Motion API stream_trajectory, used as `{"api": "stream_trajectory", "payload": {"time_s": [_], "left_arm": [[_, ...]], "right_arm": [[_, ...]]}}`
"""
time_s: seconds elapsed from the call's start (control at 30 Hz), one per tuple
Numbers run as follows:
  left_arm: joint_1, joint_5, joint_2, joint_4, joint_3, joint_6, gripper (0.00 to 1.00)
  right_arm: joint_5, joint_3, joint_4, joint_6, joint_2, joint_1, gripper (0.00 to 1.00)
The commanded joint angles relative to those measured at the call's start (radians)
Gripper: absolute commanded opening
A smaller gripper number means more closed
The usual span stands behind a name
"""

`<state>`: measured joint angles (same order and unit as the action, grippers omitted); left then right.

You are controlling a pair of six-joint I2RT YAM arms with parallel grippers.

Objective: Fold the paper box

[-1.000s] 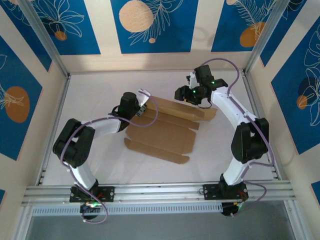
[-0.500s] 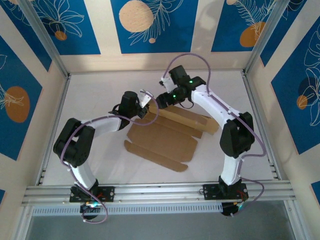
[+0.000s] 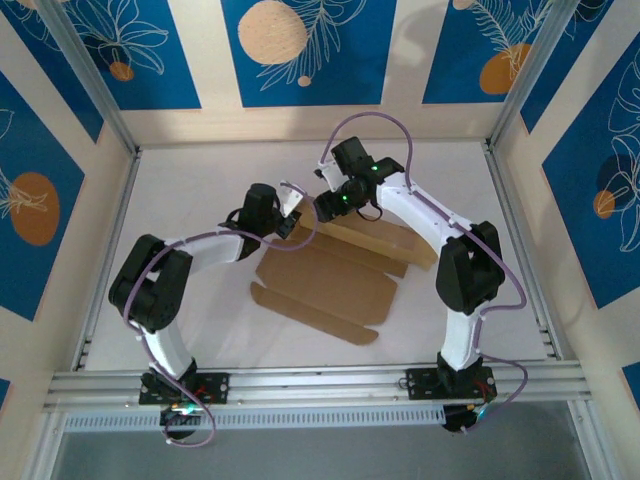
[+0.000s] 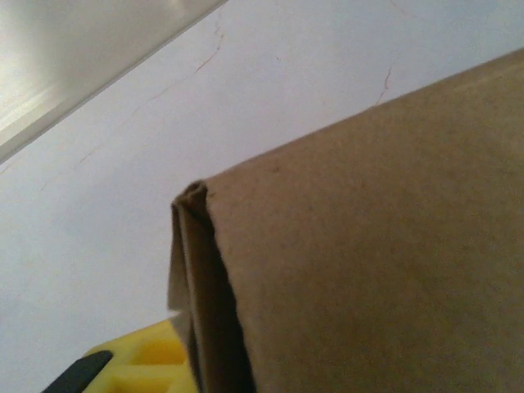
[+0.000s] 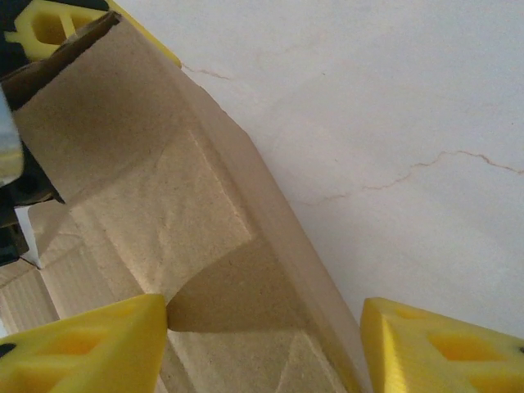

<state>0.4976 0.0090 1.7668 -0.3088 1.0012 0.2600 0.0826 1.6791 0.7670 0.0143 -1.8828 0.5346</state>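
The paper box (image 3: 330,275) is not yet a real container: it lies in the middle of the white table (image 3: 190,165) as an unfolded sheet, with the panels spread flat and the far long flap folded up into a low wall. Compared with one second ago, the right arm has swung from about the middle of this wall over to its far left end, and the sheet has turned a little on the table, while the left arm stands almost where it was. The right gripper (image 3: 325,205) now hangs at the far left corner of the box, just beside the left gripper (image 3: 290,222). In the right wrist view its yellow fingers (image 5: 90,344) stand well apart, with the raised flap (image 5: 164,188) running between them, and they do not pinch it. The left gripper's finger (image 4: 139,364) sits against the upright end of the flap (image 4: 368,246). It seems to be around the cardboard edge, but I cannot tell if it grips it or has let go.
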Motion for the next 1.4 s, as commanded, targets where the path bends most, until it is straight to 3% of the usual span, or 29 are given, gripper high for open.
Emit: {"api": "stream_trajectory", "payload": {"time_s": [0.0, 0.4, 0.6, 0.83, 0.9, 1.03, 1.27, 1.37], "left_arm": [[-0.006, -0.020, -0.005, 0.000, -0.019, -0.012, 0.31], [-0.027, 0.011, -0.017, 0.003, -0.033, -0.032, 0.40], [-0.010, -0.063, 0.032, -0.017, -0.007, -0.069, 0.25], [0.067, -0.274, 0.080, -0.033, 0.032, -0.027, 0.09], [0.087, -0.364, 0.092, -0.037, 0.045, -0.019, 0.00], [0.113, -0.497, 0.117, -0.048, 0.068, -0.032, 0.00], [0.119, -0.479, 0.109, -0.031, 0.070, -0.118, 0.00], [0.117, -0.491, 0.082, -0.033, 0.044, -0.138, 0.00]], "right_arm": [[0.028, -0.028, 0.048, -0.017, -0.004, -0.008, 0.61], [-0.015, -0.015, 0.054, -0.006, 0.002, -0.012, 0.55], [-0.034, 0.001, 0.062, 0.006, -0.002, -0.009, 0.55], [-0.094, 0.008, 0.063, 0.053, -0.010, -0.001, 0.54], [-0.115, 0.008, 0.063, 0.071, -0.014, -0.001, 0.54], [-0.164, 0.014, 0.062, 0.107, -0.018, -0.001, 0.53], [-0.302, 0.036, 0.063, 0.188, -0.011, -0.049, 0.56], [-0.256, 0.042, 0.067, 0.219, 0.038, -0.076, 0.62]]}}
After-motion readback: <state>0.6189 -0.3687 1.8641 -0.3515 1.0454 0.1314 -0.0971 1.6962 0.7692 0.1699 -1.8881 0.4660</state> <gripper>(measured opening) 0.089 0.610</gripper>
